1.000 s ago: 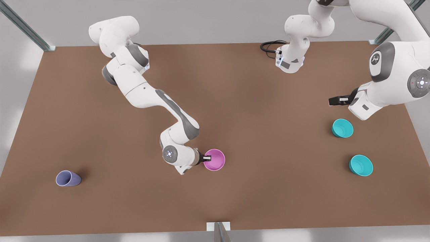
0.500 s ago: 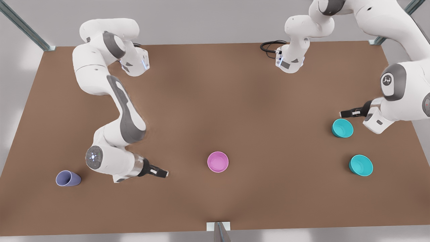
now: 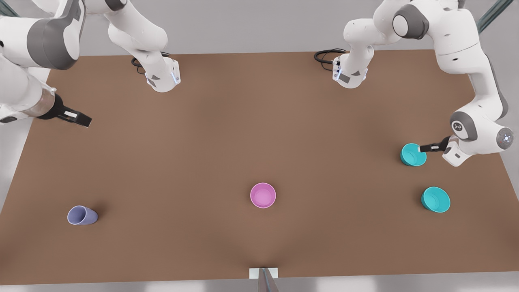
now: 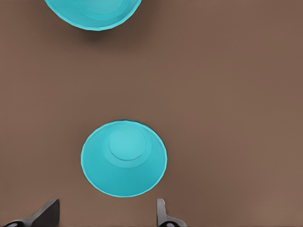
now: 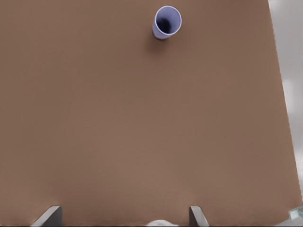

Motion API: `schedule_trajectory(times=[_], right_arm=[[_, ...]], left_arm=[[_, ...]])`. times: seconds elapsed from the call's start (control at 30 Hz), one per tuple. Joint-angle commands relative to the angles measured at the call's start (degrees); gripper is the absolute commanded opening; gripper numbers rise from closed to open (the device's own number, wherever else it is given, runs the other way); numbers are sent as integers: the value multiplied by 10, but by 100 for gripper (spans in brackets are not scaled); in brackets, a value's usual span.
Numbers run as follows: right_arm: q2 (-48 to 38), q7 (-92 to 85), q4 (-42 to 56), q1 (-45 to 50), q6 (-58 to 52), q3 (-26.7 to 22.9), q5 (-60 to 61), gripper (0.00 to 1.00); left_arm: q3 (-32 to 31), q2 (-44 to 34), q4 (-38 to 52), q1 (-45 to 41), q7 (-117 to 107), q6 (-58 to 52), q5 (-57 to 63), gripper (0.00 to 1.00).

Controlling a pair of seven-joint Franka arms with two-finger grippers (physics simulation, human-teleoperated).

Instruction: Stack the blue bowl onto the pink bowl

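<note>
Two teal bowls stand on the brown bench at the front view's right, well apart from each other. The blue bowl is the farther one from the camera; it is small, round, plain and smooth, upright with its mouth up, a flat circular floor showing inside its sloped wall in the left wrist view. The second teal bowl looks identical and sits nearer the bench's front edge; its rim shows in the left wrist view.

The pink bowl is magenta, round and smooth, about the same size, upright and alone near the middle of the bench, well apart from both teal bowls.

The left gripper reaches in from the front view's right, its tip at the blue bowl's rim; whether it touches cannot be told. In the left wrist view its jaws stand open, spread about as wide as the bowl, which lies just beyond the fingertips.

The right gripper hangs over the bench's far-left edge in the front view, jaws open and holding nothing.

A lavender cup stands upright near the front-left corner, also seen in the right wrist view.
</note>
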Motion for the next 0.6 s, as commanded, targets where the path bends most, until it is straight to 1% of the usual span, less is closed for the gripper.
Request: schedule_trajectory(times=[0.0, 0.03, 0.07, 0.1, 0.17, 0.2, 0.3, 0.47, 0.5, 0.53, 0.57], right_arm=[[-27, -180, -49, 2, 34, 0, 18, 100], [-27, -178, -51, 2, 36, 0, 18, 100], [-25, -178, -50, 2, 36, 0, 19, 100], [-24, -178, -49, 2, 35, 0, 19, 100], [-25, -178, -50, 2, 35, 0, 19, 100], [-25, -178, -50, 2, 35, 0, 19, 100], [-24, -178, -50, 2, 35, -1, 19, 100], [-24, -178, -49, 2, 33, -3, 19, 100], [-23, -178, -49, 2, 33, -2, 19, 100], [-22, -178, -49, 2, 33, -3, 19, 100], [-22, -178, -49, 2, 33, -5, 19, 100]], left_arm=[[4, 21, -5, 13, 371, 131, -26, 100], [5, 40, -3, 29, 389, 151, -49, 100], [6, 58, -1, 47, 415, 151, -91, 100], [6, 72, -3, 47, 415, 145, -121, 100], [6, 85, -6, 65, 415, 96, -217, 100], [6, 89, -8, 74, 415, 78, -235, 100], [6, 100, -21, 74, 415, 77, -263, 100], [8, 113, -21, 74, 413, 62, -262, 100], [8, 114, -21, 74, 413, 63, -262, 92], [8, 114, -21, 74, 412, 60, -262, 70], [8, 113, -21, 74, 412, 58, -261, 50]])
